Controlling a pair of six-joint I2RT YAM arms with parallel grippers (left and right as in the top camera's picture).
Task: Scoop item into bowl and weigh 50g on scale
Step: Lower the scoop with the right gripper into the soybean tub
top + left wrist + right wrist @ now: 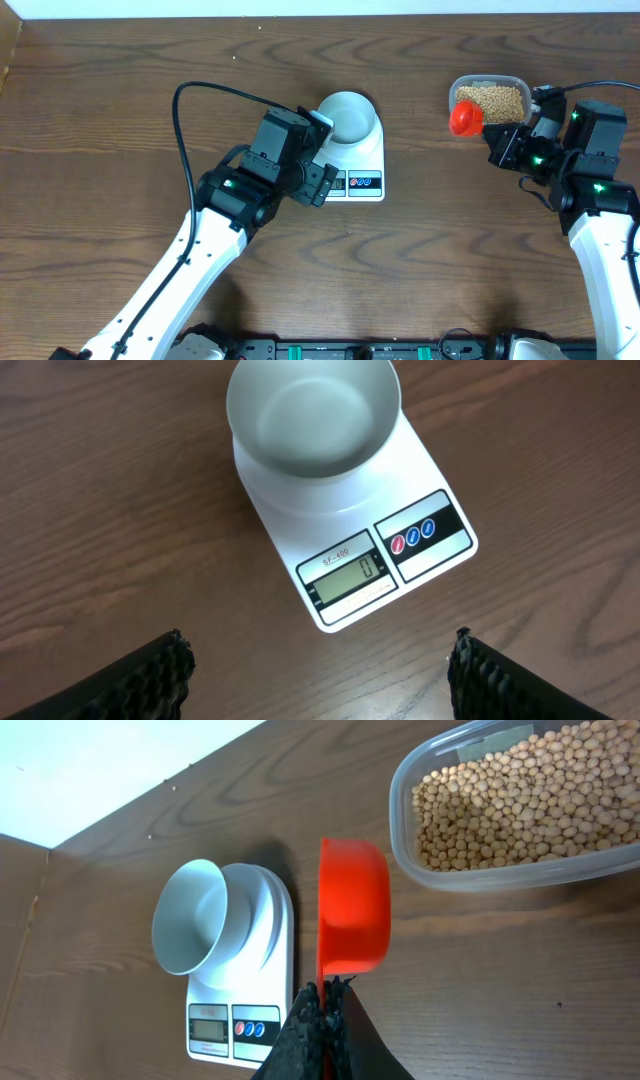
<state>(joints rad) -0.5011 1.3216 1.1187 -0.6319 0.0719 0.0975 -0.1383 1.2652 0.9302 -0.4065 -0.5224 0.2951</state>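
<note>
At mid-bench (pixel 100 150) the scale (pixel 372 150) carries the empty bowl (pixel 347 120), left gripper (pixel 320 665) open before it; the right gripper (pixel 322 1010), clamped on the red scoop (pixel 352 905) beside the container (pixel 500 875), should dig under the beans (pixel 530 800) and lift level.

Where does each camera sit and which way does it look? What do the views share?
Overhead: above the table, looking straight down on scale, bowl, beans, red scoop; left arm, right arm show.
Left wrist: on the left arm, looking down at bowl and scale; left gripper open at the bottom edge.
Right wrist: on the right arm, looking along the red scoop; right gripper shut on its handle.
Shared: all three show the bowl on the scale.
</note>
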